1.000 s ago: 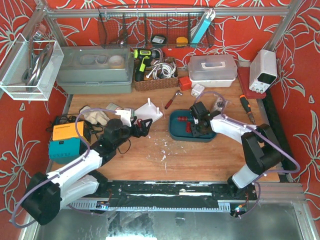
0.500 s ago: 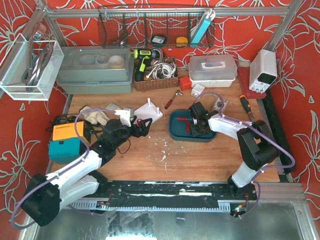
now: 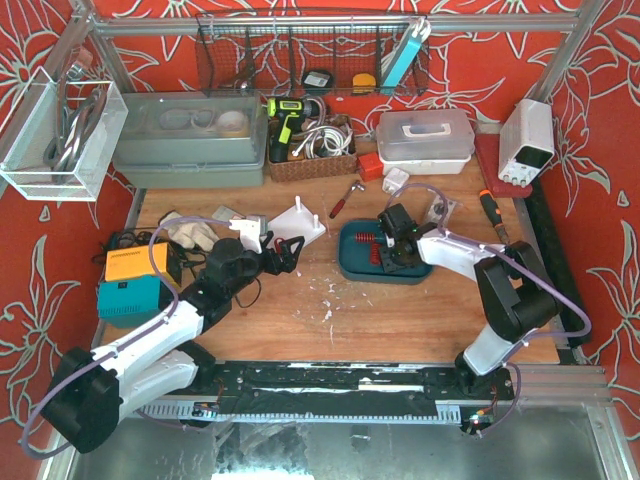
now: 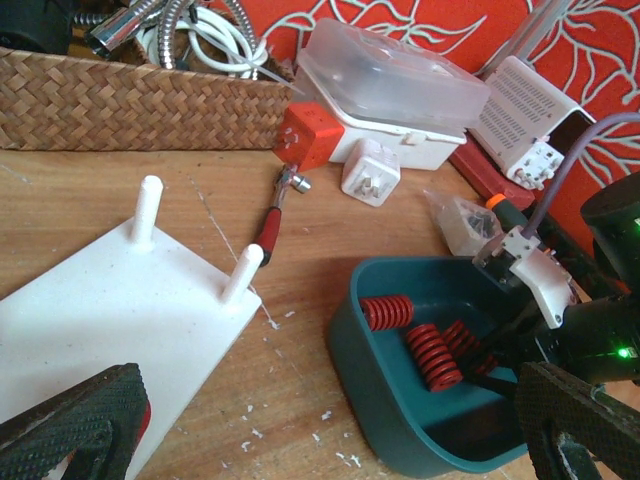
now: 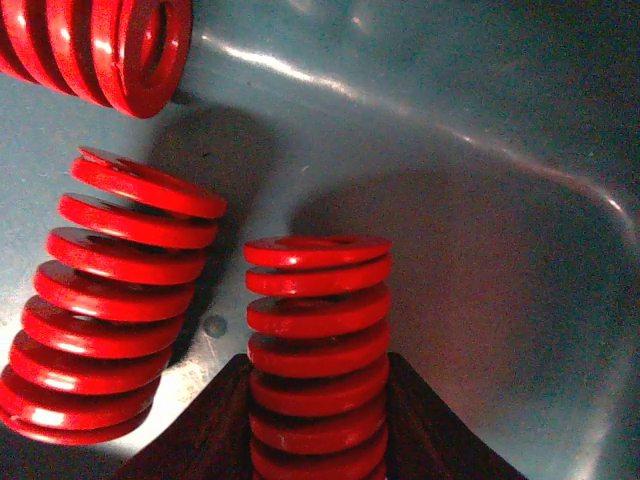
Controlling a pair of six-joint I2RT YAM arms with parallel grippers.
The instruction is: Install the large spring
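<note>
As end effector (image 5: 318,425) clamps spring (image 5: 318,300), tray wall (image 5: 540,110) near

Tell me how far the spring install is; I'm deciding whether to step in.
Done: right pincer sits in the teal tray, shut on a red spring. In hand: that spring, not yet lifted. Remaining: carry it to the white board and seat it on one of its two bare pegs; left pincer is open nearby.
</note>
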